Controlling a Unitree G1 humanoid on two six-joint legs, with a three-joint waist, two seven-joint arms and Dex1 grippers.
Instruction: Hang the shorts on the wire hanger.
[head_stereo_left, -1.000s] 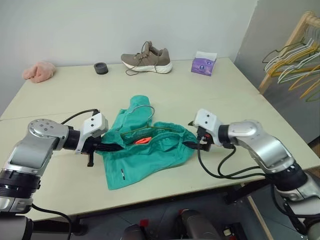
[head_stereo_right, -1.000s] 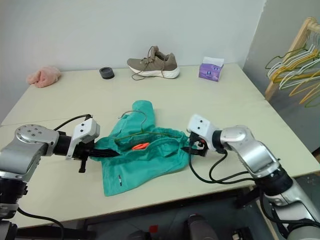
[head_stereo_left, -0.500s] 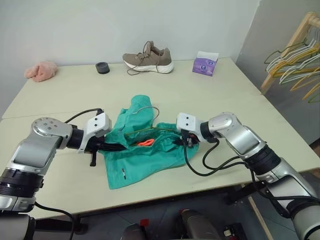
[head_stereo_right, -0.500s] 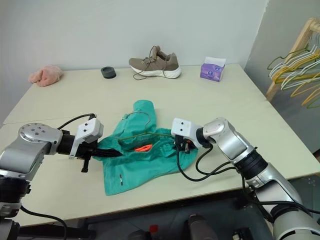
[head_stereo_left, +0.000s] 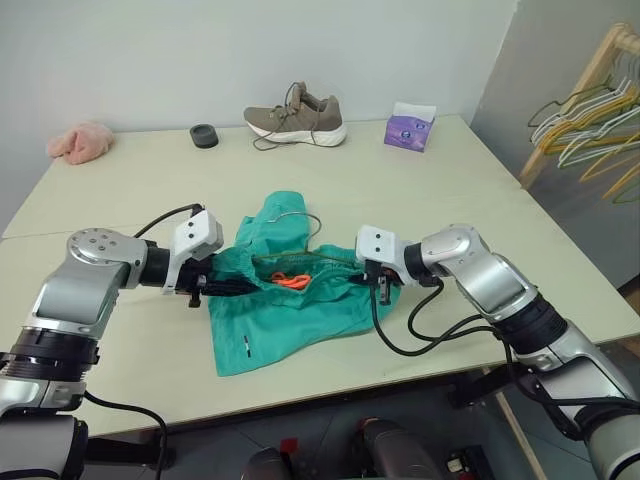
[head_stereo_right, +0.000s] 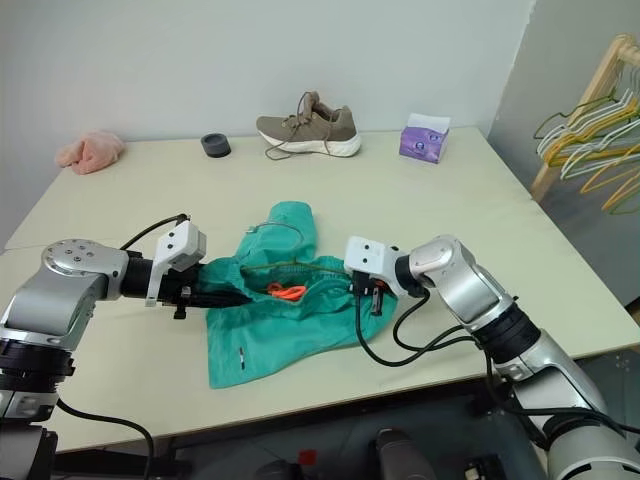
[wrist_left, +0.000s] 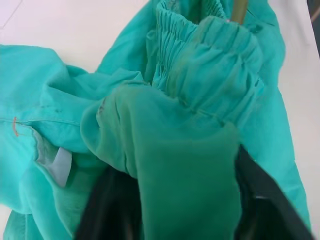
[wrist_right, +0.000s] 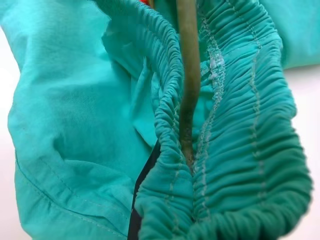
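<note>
The shorts (head_stereo_left: 290, 305) are spread on the near middle of the surface (head_stereo_left: 420, 190), between the two arms. The hanger (head_stereo_left: 300, 258) is already put partly into them: its wire runs inside the gathered waistband, and its hook (head_stereo_left: 297, 218) is seen over the far fold of the cloth. The right pincer (head_stereo_left: 378, 287) is closed on the waistband at the right end, with the wire just beside it, as is seen in the right wrist view. The left pincer (head_stereo_left: 215, 289) is at the left end of the waistband, and its fingers (wrist_left: 107, 210) are covered by cloth, so it cannot be told whether they are open or closed. It is judged that the threading is about half done. The waistband is not yet pulled evenly along the wire, and the whole is not yet lifted by the hook.

The surface is pale and wide. At its far edge a shoe (head_stereo_left: 295, 113), a tissue box (head_stereo_left: 408, 127), a small black ring (head_stereo_left: 203, 136) and a pink cloth (head_stereo_left: 78, 142) are laid, well apart from the shorts. Behind, a plain wall is seen, and at the right a wooden rack (head_stereo_left: 600, 70) with more hangers.
</note>
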